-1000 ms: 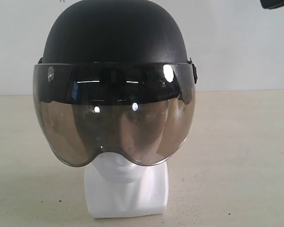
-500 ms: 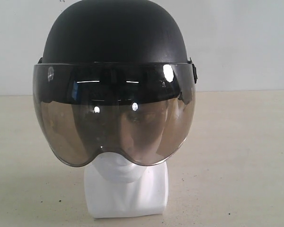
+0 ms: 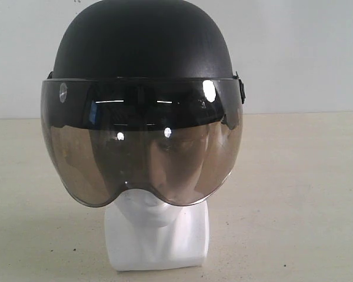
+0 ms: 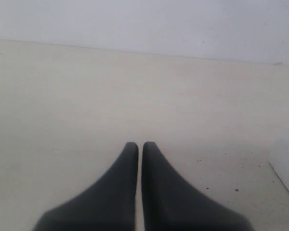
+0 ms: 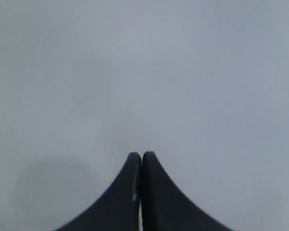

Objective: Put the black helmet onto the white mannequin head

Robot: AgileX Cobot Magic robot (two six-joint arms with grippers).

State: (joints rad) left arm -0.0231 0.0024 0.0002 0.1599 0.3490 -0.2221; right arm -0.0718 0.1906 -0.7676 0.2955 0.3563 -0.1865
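Note:
The black helmet (image 3: 142, 41) sits upright on the white mannequin head (image 3: 156, 232), whose face shows dimly through the smoky bubble visor (image 3: 141, 147). Chin, neck and squarish base stick out below the visor. Neither gripper appears in the exterior view. In the left wrist view my left gripper (image 4: 140, 144) is shut with nothing in it, above bare tabletop; a white edge that may be the head's base (image 4: 285, 168) shows at the frame's side. In the right wrist view my right gripper (image 5: 141, 155) is shut and empty, facing a plain grey-white surface.
The beige tabletop (image 3: 294, 194) runs around the mannequin's base on both sides, with a white wall (image 3: 300, 53) behind it. A few dark specks dot the table surface.
A dark arm part at the exterior view's top right corner one second ago has left the frame. Helmet and head have not moved.

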